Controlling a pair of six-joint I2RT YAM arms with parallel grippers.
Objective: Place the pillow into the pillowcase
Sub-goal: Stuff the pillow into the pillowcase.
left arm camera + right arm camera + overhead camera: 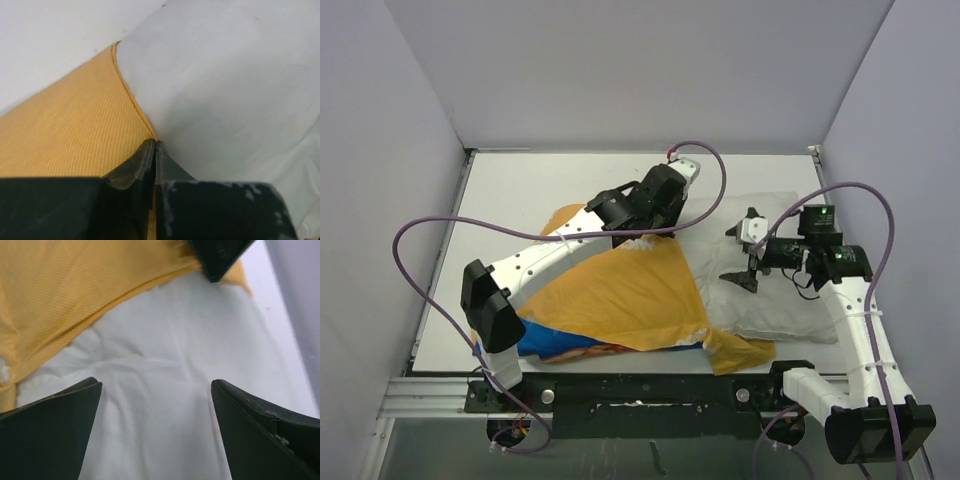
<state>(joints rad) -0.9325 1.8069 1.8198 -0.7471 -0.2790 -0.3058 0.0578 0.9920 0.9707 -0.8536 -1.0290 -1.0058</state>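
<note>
The pillow (775,300) is seen lying on the right half of the desk (520,200), its left part hidden under the pillowcase (630,295) (mustard side up, a strip of blue showing at the near edge). The case's hem is pinched between the closed fingers of the left gripper (154,145), right where yellow cloth meets white. The right gripper (156,385) is held above the bare pillow, its jaws spread wide.
</note>
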